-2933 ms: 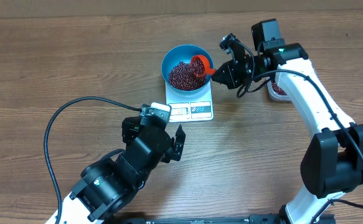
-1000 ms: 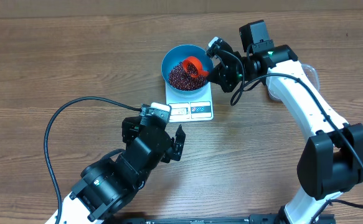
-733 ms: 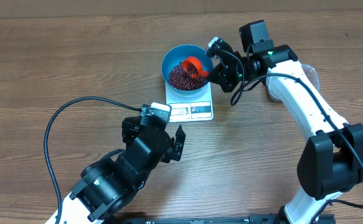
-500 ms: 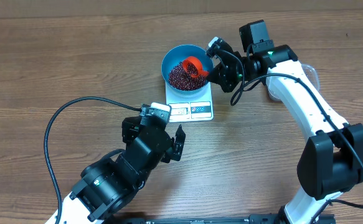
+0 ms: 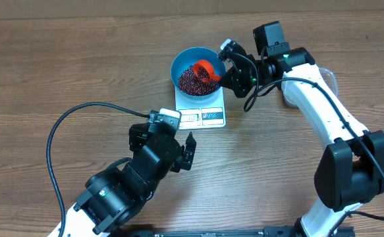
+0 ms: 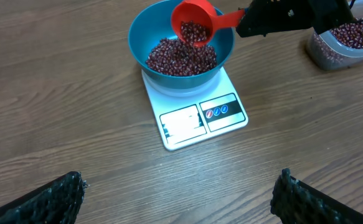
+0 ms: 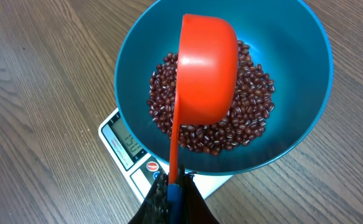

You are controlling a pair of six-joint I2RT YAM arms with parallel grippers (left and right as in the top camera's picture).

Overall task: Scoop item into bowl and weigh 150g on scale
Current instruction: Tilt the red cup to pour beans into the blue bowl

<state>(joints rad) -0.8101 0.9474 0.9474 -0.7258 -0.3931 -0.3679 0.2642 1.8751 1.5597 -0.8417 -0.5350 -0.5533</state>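
The blue bowl (image 5: 180, 60) stands on the white scale (image 5: 201, 117) and holds a heap of dark red beans (image 5: 190, 81). My right gripper (image 7: 174, 186) is shut on the handle of an orange-red scoop (image 7: 207, 68). The scoop hangs tilted over the bowl (image 7: 293, 56), above the beans (image 7: 249, 93). In the left wrist view the scoop (image 6: 195, 22) has beans inside it. My left gripper (image 6: 178, 193) is open and empty, high over the table, well in front of the scale (image 6: 193, 118).
A clear plastic tub (image 6: 346, 40) of beans sits right of the scale, partly under my right arm. A black cable (image 5: 66, 131) loops over the table to the left of my left arm.
Since the earliest frame my right gripper has carried the scoop left, further over the bowl. Over the last second nothing has moved.
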